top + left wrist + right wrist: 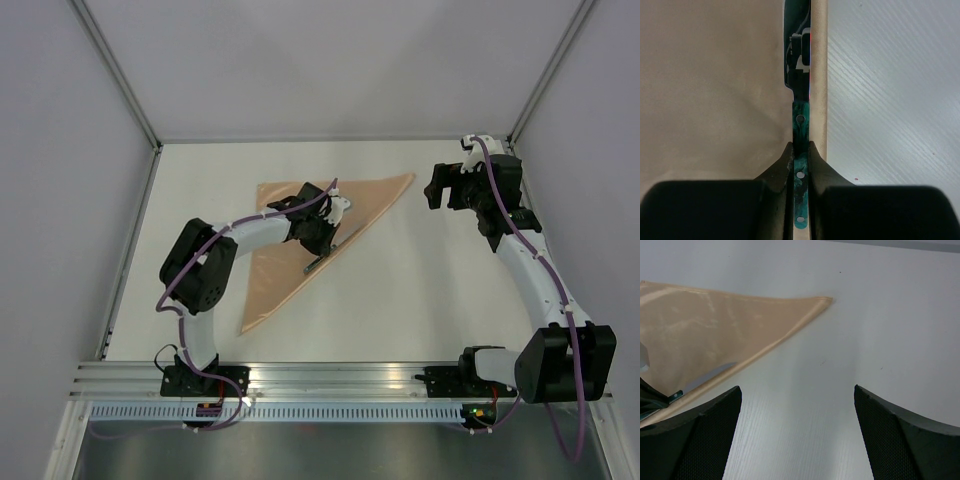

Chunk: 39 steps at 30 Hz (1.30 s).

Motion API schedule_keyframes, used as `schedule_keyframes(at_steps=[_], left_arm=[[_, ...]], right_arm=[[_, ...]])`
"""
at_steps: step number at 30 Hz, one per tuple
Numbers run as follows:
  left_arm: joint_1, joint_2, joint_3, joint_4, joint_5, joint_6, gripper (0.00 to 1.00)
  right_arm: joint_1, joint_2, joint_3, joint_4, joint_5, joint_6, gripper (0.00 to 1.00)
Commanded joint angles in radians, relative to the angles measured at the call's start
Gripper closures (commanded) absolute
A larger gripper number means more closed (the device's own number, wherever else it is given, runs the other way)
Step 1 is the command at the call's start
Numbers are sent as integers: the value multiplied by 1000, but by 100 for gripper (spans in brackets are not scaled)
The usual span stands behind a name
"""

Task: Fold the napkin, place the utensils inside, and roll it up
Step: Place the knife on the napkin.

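The napkin [275,280] lies folded into a light orange-tan triangle on the white table, and it also shows in the left wrist view [715,100] and the right wrist view [715,325]. My left gripper [321,246] is over its long folded edge, shut on the green marbled handle of a knife [800,125]. The knife [322,260] runs along that edge, its blade visible in the right wrist view [710,375]. In the left wrist view, my left gripper [800,147] pinches the handle between both fingers. My right gripper [435,190] is open and empty, right of the napkin's far corner. No other utensil is in view.
The white table [420,290] is walled by grey panels on the left, back and right. An aluminium rail [330,375] with both arm bases runs along the near edge. My right gripper [797,395] hovers above bare table beside the napkin's pointed corner.
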Motion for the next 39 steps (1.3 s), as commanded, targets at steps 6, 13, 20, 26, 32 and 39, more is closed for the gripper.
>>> schedule_keyframes(at_steps=[6, 13, 20, 26, 32, 39], left_arm=[[-9, 29, -3, 42, 22, -32, 98], [-9, 29, 3, 40, 16, -40, 98], [-11, 29, 15, 35, 18, -44, 98], [-11, 32, 35, 19, 15, -44, 98], [-11, 35, 43, 14, 13, -49, 98], [-9, 38, 48, 11, 10, -50, 98]], right_arm=[[5, 2, 40, 9, 16, 4, 2], [5, 0, 39, 7, 15, 4, 2], [3, 0, 40, 6, 15, 2, 2], [3, -3, 40, 6, 15, 2, 2], [5, -4, 40, 6, 16, 4, 2], [5, -1, 40, 6, 15, 2, 2]])
